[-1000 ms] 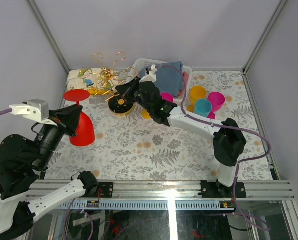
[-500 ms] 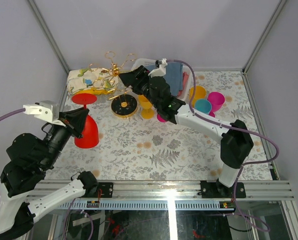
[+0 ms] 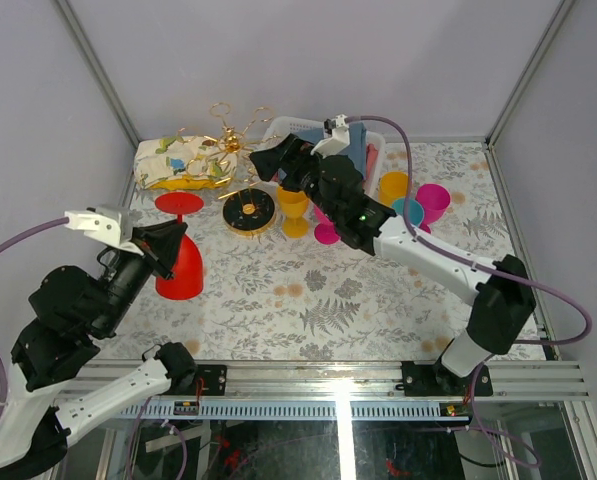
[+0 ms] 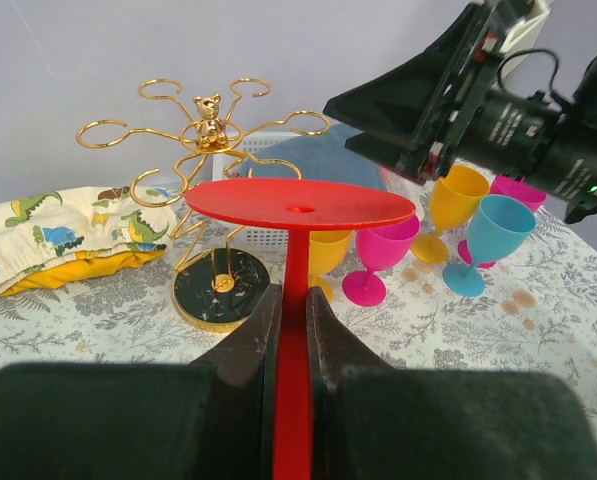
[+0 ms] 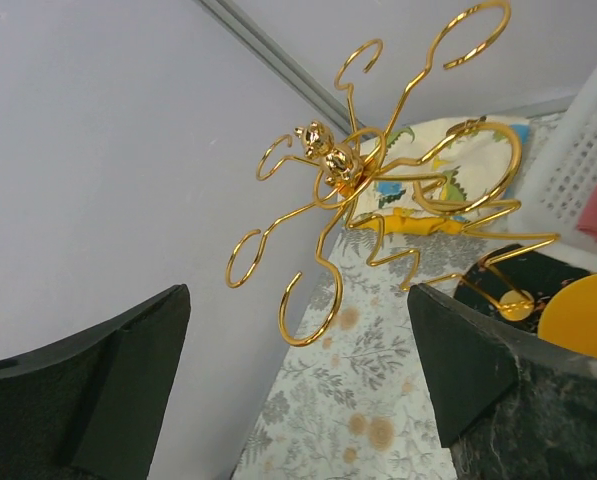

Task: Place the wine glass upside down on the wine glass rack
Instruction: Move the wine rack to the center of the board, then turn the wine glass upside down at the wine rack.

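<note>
Our left tool [image 4: 293, 300] pinches red wine glass [image 4: 300, 205] stem, foot up f/ rack [image 4: 206, 130] upper-left; right tool [image 5: 298, 380] gapes.

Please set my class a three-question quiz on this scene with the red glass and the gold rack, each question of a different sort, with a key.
1. The left gripper holds the red wine glass by its: A) bowl B) stem C) foot.
2. Fill in: in the left wrist view, a white ____ sits behind the wine glass rack.
3. True or false: the right gripper is shut on the wine glass rack.

Key: 1 B. 2 basket. 3 False, the right gripper is open.
</note>
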